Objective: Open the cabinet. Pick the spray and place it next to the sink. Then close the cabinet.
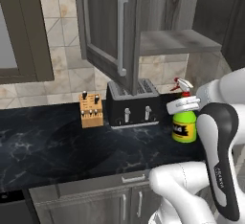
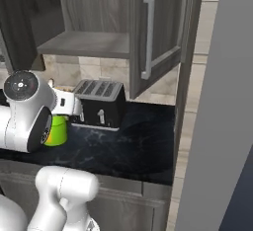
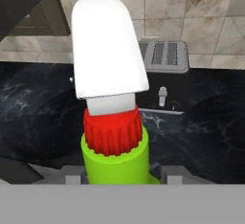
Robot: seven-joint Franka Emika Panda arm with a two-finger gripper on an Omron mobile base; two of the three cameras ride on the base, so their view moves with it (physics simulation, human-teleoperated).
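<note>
left base view: the cabinet (image 1: 143, 27) stands open, its shelf bare, and the spray (image 1: 184, 122) is held upright in the air in front of the toaster (image 1: 133, 106).

right base view: the arm hides most of the green bottle beside the toaster.

hand view: the end effector (image 3: 119, 175) straddles the bottle's body, apparently clamped on it, though the tips barely show.

opening looks done; placing by the sink and closing the doors remain.

lime-green spray (image 1: 184, 128), black toaster (image 1: 132, 108), dark grey wood-grain cabinet (image 1: 107, 31)
</note>
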